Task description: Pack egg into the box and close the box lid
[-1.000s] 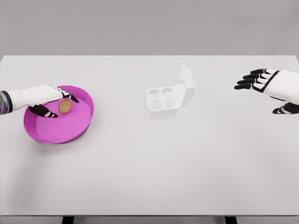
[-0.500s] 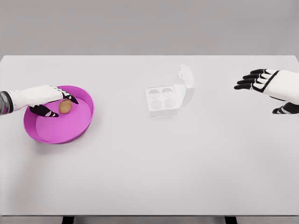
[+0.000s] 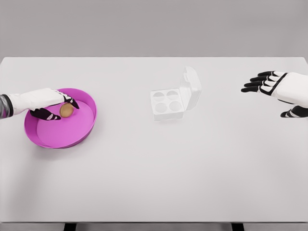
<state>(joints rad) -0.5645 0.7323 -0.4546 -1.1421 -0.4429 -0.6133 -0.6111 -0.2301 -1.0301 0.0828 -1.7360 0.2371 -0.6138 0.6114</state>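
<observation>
Table point(image 3: 154, 183): white, flat top filling most of the head view; grey backdrop behind.
Bowl point(image 3: 72, 137): magenta, round, shallow; stands at the table's 9 o'clock side.
Egg point(image 3: 66, 110): brown, single; inside the bowl, near its centre, slightly toward 1 o'clock.
Left hand point(image 3: 45, 102): white with black fingers, reaching in from 9 o'clock over the bowl's rim; thumb and fingers curled about the egg, one dark finger above it and others below and to its left. They touch or all but touch the egg; whether the grip bears its weight cannot be told.
Box point(image 3: 167, 104): white four-cup egg carton, near the table's centre, slightly toward 1 o'clock; all four cups vacant.
Box lid point(image 3: 191, 87): hinged at the box's 3 o'clock edge, standing open and tilted away.
Right hand point(image 3: 276, 89): at 3 o'clock, well apart from the box; fingers spread and extended toward 9 o'clock, holding nothing.
</observation>
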